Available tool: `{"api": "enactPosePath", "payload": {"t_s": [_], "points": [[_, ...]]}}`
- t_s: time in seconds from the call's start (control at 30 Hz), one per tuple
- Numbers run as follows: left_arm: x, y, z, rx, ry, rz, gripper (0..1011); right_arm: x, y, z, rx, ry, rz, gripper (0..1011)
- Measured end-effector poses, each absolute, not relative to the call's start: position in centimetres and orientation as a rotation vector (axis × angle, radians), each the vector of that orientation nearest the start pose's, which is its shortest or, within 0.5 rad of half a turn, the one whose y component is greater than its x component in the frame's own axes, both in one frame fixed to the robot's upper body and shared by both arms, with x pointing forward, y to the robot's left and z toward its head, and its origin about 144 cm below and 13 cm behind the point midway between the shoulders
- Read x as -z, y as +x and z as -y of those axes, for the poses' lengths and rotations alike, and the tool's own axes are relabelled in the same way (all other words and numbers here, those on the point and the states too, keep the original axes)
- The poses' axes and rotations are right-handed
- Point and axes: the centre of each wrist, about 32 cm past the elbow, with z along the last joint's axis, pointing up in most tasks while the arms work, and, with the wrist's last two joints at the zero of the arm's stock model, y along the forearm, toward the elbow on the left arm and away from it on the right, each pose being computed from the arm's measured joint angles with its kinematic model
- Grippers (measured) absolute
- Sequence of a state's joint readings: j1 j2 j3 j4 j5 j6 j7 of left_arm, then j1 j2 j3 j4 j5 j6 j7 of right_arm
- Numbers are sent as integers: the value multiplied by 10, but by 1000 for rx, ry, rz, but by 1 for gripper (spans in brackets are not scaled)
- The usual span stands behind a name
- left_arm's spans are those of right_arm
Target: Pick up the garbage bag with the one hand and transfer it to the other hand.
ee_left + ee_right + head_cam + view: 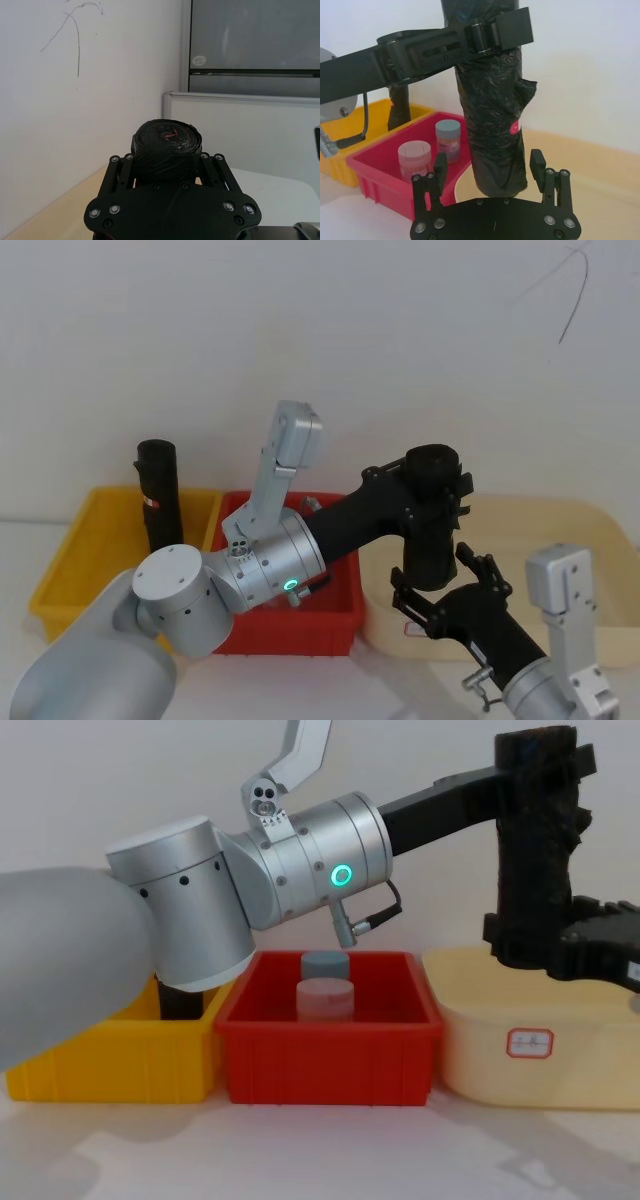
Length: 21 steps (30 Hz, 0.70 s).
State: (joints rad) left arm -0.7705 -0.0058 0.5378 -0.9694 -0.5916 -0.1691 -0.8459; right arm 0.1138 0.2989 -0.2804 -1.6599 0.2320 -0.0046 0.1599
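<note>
**Handover time: bag's in the air, right side needs to close**

The left gripper [435, 490], black and long-fingered on the fat silver arm with the green ring, is clamped around the upper part of the garbage bag [430, 540], a tall black roll of wrinkled plastic film. The bag hangs upright in mid-air, off at 3 o'clock from the red plastic bin [330, 1050] and over the near-left part of the beige tub [530, 1060].

The right gripper [489, 165], the black flat-fingered one, sits at the bag's 6 o'clock end. Its jaws are spread wide, with a pad on each side of the bottom of the roll and a bit of gap on both.

My take on doing this well: nudge the right side up a little so the pads get more roll and less of the loose flap. Then close squarely and firmly, since the film looks squishy. Only then should the left let go, because if it opens early the roll probably slips or tips.

Containers:
- The red bin has two jars standing in it: a grey-blue capped jar [447, 140] and a pale pink jar [415, 155] just beside it.
- The yellow plastic bin [70, 560] is at 9 o'clock of the red one, with a slim black roll [157, 490] standing in its far corner.
- The beige tub carries a white label, and I can't tell what's inside it.
</note>
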Motion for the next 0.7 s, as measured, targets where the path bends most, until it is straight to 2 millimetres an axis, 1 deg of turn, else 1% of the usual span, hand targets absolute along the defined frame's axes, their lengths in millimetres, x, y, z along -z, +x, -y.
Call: {"api": "enactPosePath", "payload": {"t_s": [0.3,0.57,0.7], "points": [[-1261,628,-88,-290,-335,88,519,-1197,491,214,1106,32,170,1000],[-1261,628,-88,-290,-335,88,518,-1202,499,209,1100,25,169,997],[-1261,628,-88,-290,-335,88,519,-1204,502,207,1099,16,162,929]]}}
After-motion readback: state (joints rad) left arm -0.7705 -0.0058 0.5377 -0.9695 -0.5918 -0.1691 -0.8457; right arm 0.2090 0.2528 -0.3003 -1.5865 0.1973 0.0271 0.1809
